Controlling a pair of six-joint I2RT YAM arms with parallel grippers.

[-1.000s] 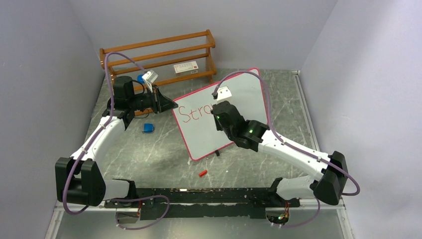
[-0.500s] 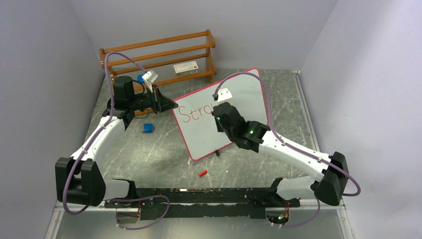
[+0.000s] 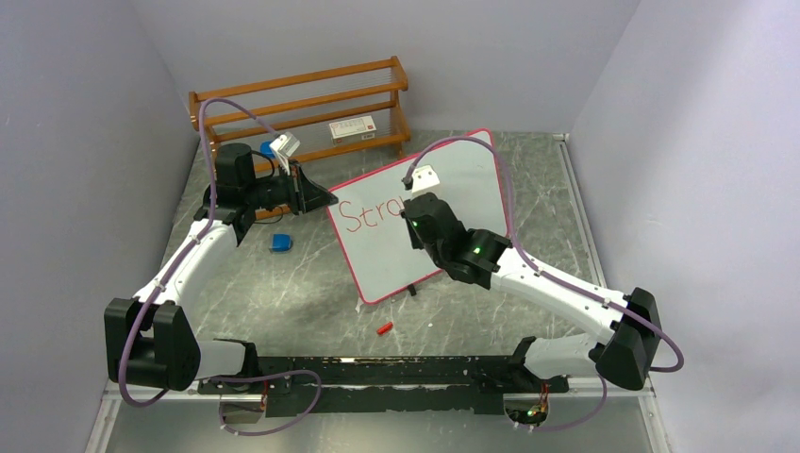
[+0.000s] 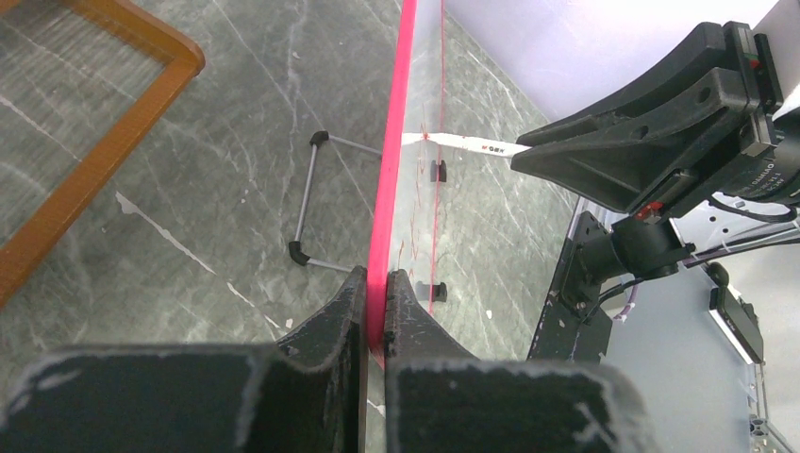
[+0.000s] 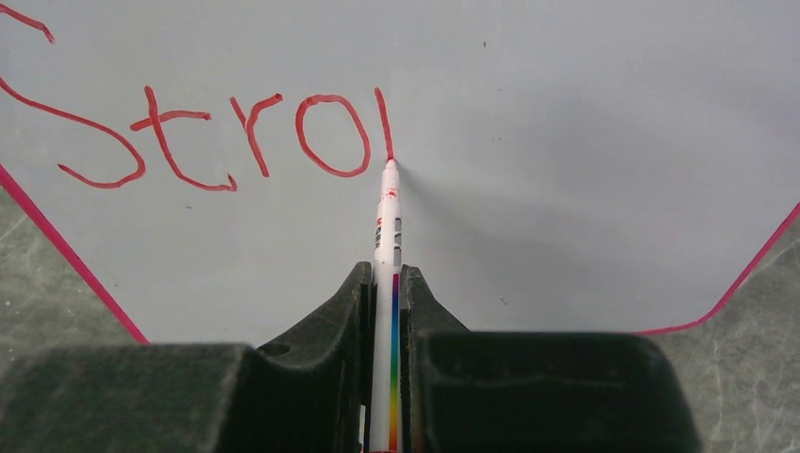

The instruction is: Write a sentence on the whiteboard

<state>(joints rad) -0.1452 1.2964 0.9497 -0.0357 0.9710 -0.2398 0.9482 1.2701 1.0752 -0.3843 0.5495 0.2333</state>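
Observation:
The whiteboard, white with a pink-red rim, stands tilted on the table. My left gripper is shut on its left edge; in the left wrist view its jaws pinch the pink rim. My right gripper is shut on a white marker with a rainbow stripe. The marker's red tip touches the board. The sentence reads "Stro" in red, plus one fresh downstroke at the tip. From above, the lettering is partly hidden by my right wrist.
A wooden rack stands at the back left with a small box on it. A blue object lies left of the board. A red cap lies in front. A wire stand props the board from behind.

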